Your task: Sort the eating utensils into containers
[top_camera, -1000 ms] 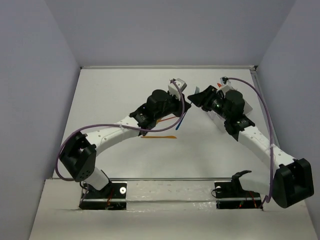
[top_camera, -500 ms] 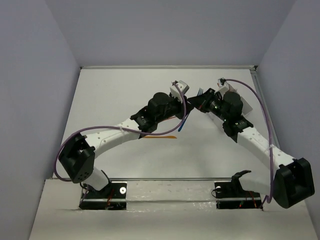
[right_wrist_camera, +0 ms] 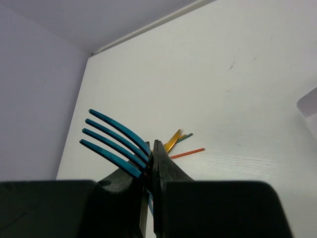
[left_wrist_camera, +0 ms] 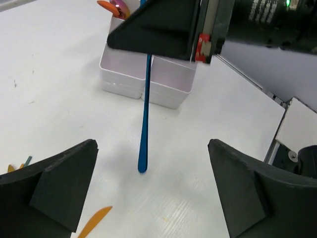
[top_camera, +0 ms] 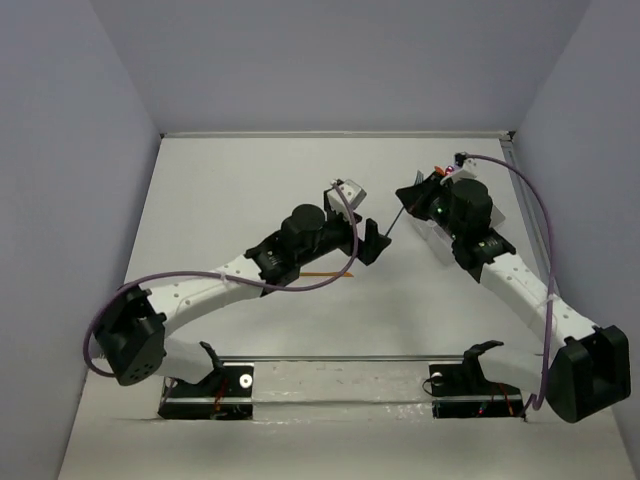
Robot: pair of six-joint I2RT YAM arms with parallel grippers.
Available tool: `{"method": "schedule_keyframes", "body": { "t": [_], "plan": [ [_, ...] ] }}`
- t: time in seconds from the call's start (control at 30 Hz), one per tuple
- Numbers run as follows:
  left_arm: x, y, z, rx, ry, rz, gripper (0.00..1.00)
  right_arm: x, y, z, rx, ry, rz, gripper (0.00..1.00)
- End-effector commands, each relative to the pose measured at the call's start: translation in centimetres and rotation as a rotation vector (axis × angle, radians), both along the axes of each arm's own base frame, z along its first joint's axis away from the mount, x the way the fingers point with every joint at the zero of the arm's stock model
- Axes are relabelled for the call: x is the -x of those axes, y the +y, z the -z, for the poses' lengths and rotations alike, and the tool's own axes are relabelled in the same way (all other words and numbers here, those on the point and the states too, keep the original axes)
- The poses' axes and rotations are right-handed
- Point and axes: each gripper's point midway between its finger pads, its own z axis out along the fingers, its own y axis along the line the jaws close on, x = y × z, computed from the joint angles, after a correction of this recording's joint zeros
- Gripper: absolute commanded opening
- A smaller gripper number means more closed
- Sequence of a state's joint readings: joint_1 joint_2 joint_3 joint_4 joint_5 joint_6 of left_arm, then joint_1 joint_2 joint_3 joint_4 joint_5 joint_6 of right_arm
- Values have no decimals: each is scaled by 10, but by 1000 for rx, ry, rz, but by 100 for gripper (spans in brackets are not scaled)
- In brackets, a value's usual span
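Note:
My right gripper [right_wrist_camera: 152,148] is shut on a blue fork [right_wrist_camera: 111,136], just below its tines. The fork's handle [left_wrist_camera: 144,114] sticks out over the table, its tip high above the surface. My left gripper [left_wrist_camera: 152,148] is open around empty space, a little short of that handle. From above, the left gripper [top_camera: 370,243] sits just left of the right gripper [top_camera: 408,195]. The container [left_wrist_camera: 126,84], a white box with compartments, stands just to the right of the fork. An orange utensil [left_wrist_camera: 105,4] sticks out of its far part.
An orange knife [left_wrist_camera: 94,220] lies on the table under my left gripper. A yellow knife [right_wrist_camera: 172,140] and a thin orange-red handle [right_wrist_camera: 185,153] lie close together in the table's middle. The orange utensil [top_camera: 320,274] is partly under the left arm.
My left gripper opened, let go of the blue fork and drew back toward the near left. The right gripper closed on the fork and now carries it alone.

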State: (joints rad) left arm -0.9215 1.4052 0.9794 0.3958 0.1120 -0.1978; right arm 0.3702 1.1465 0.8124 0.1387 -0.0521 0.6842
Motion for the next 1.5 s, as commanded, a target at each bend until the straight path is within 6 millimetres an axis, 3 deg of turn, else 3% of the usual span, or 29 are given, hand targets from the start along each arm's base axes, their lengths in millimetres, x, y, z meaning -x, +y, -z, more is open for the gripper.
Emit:
{"method": "schedule_keyframes", "body": {
  "t": [0.0,0.1,0.13,0.2,0.23,0.27,0.43,0.63,0.8,1.0,1.3,1.43,1.47],
  "plan": [
    [17,25,-53,142,-89,-28,99,-20,-51,-50,58,-124,178,0],
    [33,47,-38,148,-64,-47,99,-28,-98,-60,117,-142,306,0],
    [36,53,-37,160,-57,-57,99,-32,-124,-64,141,-142,395,0],
    [45,66,-43,199,-64,-65,99,-33,-150,-67,182,-138,485,0],
    [49,72,-27,187,-45,-69,99,-34,-161,-69,217,-142,524,0],
    [53,79,-33,217,-52,-73,99,-34,-182,-71,246,-140,612,0],
    [56,100,1,177,-49,-130,99,-33,-230,-85,353,-160,829,0],
    [58,109,19,120,-74,-135,99,-35,-276,-97,555,-149,1032,0],
    [60,112,24,113,-76,-137,99,-47,-297,-93,709,-122,1082,0],
    [59,118,23,127,-71,-163,99,-70,-299,-84,812,-115,1060,0],
    [52,119,30,94,-52,-202,99,-80,-289,-25,768,-10,977,0],
    [50,121,31,89,-53,-217,99,-80,-285,-15,729,8,956,6],
    [50,123,33,85,-49,-225,99,-79,-283,-12,728,18,947,13]
  ]
}}
